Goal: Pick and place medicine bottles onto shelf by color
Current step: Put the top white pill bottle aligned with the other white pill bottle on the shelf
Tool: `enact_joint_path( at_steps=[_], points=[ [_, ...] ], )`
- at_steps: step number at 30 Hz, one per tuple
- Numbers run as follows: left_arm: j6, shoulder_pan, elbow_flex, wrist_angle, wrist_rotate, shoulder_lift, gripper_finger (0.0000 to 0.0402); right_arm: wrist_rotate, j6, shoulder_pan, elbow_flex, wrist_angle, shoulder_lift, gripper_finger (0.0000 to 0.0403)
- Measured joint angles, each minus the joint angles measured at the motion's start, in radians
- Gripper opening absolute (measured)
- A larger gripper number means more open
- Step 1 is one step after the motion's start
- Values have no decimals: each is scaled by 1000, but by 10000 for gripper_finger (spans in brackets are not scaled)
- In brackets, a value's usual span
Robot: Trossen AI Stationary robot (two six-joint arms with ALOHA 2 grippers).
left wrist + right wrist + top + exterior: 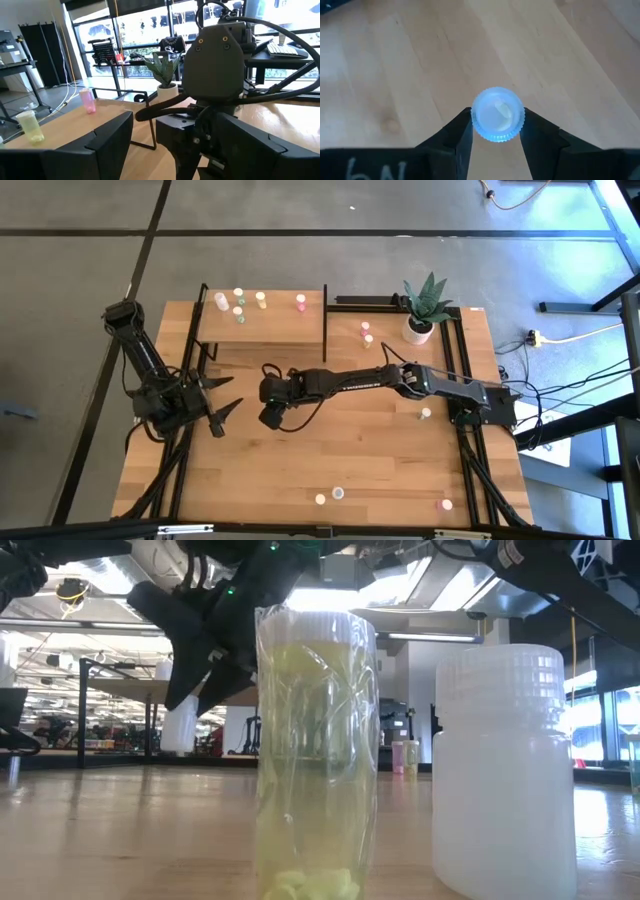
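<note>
Wood tabletop point(330, 450) under me, mid-table, just in front of the shelf point(262, 327). My right gripper point(497, 131) pinches a white-capped bottle point(498, 114), fingers partway closed. Left gripper point(222, 408) waits wide open, nothing in it.

Your right arm reaches far across toward the table's middle, its right gripper point(497, 131) angled downward with both fingers point(457, 132) pressed against a small round object. Your left arm waits at its own side, left gripper point(222, 408) spread wide
</note>
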Motion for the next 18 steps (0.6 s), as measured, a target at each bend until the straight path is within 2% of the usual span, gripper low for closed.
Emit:
enact_joint_path(
  at_steps=[18],
  points=[
    [0,0,0,-82,0,0,279,0,-27,-11,0,13,0,147]
  ],
)
